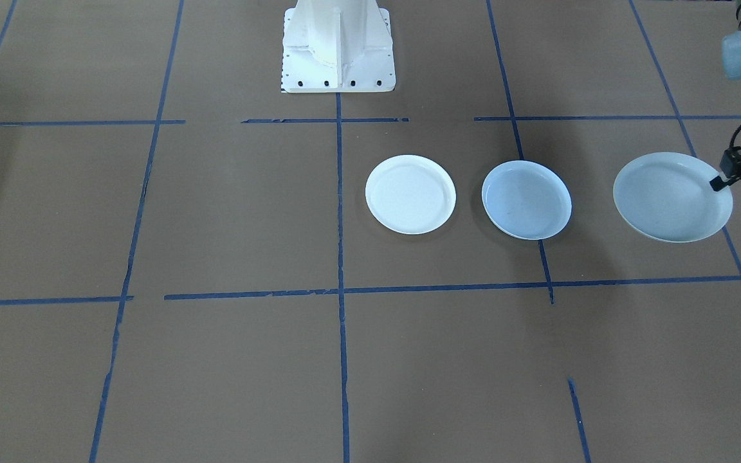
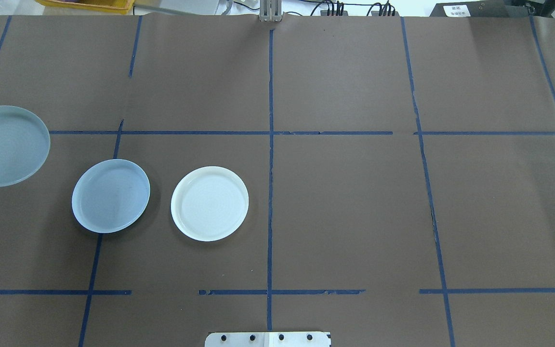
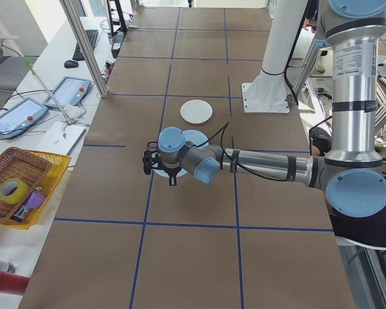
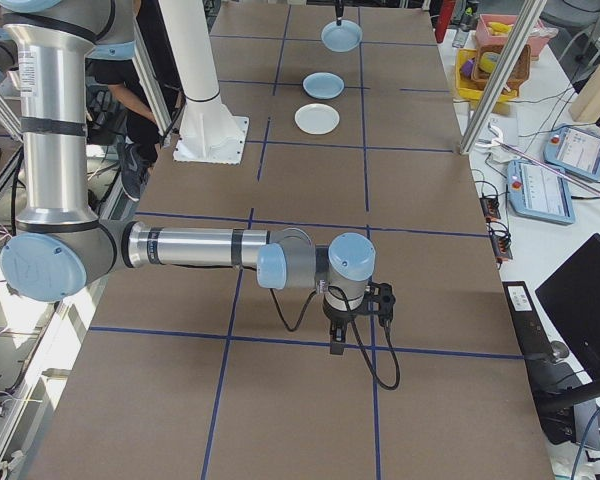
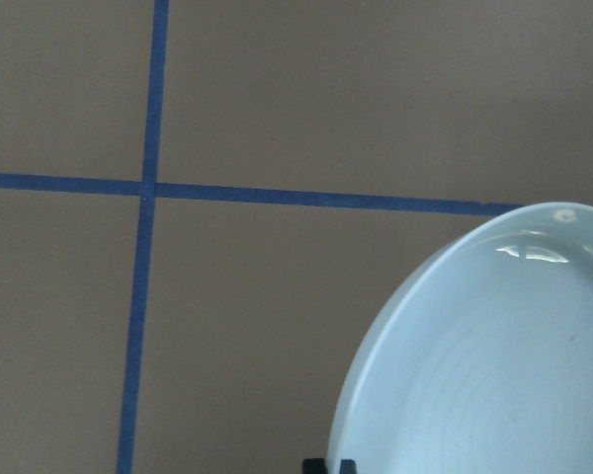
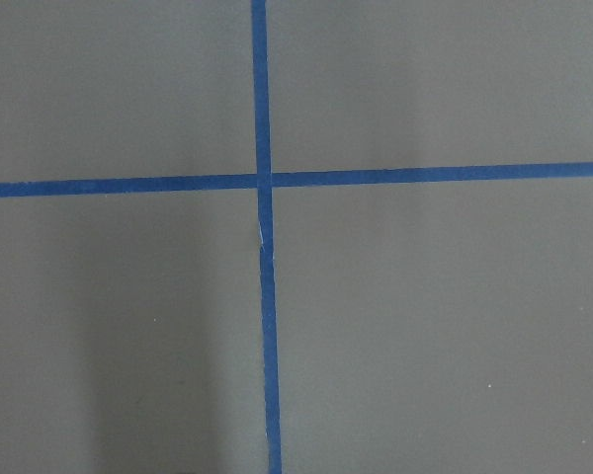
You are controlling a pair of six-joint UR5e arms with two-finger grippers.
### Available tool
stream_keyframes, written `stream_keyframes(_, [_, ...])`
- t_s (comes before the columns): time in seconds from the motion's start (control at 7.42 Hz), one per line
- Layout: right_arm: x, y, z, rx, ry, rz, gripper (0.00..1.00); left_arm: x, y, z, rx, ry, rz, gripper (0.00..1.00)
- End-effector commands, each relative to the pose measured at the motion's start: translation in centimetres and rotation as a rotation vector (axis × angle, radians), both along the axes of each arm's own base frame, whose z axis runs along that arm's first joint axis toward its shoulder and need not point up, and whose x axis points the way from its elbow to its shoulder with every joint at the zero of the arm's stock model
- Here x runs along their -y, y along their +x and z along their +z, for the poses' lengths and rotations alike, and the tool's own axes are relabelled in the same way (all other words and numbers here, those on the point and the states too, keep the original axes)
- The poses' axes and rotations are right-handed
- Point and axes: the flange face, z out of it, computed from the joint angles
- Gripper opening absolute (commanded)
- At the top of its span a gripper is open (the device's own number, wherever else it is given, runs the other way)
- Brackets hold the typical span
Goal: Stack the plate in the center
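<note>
Left jaws [image 1: 720, 182] are pinching the grey plate's [image 1: 669, 196] rim, lifted off the desk [image 1: 216, 360]; nothing's on the blue plate [image 1: 526, 200] yet. Right jaws: empty.

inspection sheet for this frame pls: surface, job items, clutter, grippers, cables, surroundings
Surface: brown table cover with a blue tape grid.
Job's things: grey ringed plate lifted by the left arm; pale-blue plate flat in the middle of the row; white plate flat beside it.
Clutter: nothing seen on the mat.
Grippers: left gripper shut on the grey plate's rim; right gripper away from the plates, empty.
Cables: black cable looping off the right wrist.
Surroundings: wicker basket, teach pendants on side benches.
</note>
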Motion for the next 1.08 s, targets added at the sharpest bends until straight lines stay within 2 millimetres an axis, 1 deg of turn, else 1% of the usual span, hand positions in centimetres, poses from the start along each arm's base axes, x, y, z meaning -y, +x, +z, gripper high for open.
stream_keyframes(0.0, [0.0,0.0,0.0,0.000,0.000,0.000,1.00,-2.6,7.5,-1.9,-0.111,-0.066,0.013,0.00])
stream_keyframes(0.13, [0.0,0.0,0.0,-0.001,0.000,0.000,1.00,-3.8,10.0,-2.2,-0.146,-0.094,0.028,0.00])
stream_keyframes(0.27, [0.0,0.0,0.0,0.000,0.000,0.000,1.00,-4.8,12.4,-2.5,-0.145,-0.099,0.014,0.00])
stream_keyframes(0.4, [0.0,0.0,0.0,-0.001,0.000,0.000,1.00,-5.4,13.9,-2.6,-0.147,-0.100,0.028,0.00])
stream_keyframes(0.81, [0.0,0.0,0.0,-0.001,0.000,0.000,1.00,-5.2,15.7,-3.3,-0.155,-0.092,0.056,0.00])
stream_keyframes(0.94, [0.0,0.0,0.0,-0.001,0.000,0.000,1.00,-5.1,15.9,-3.1,-0.154,-0.093,0.058,0.00])
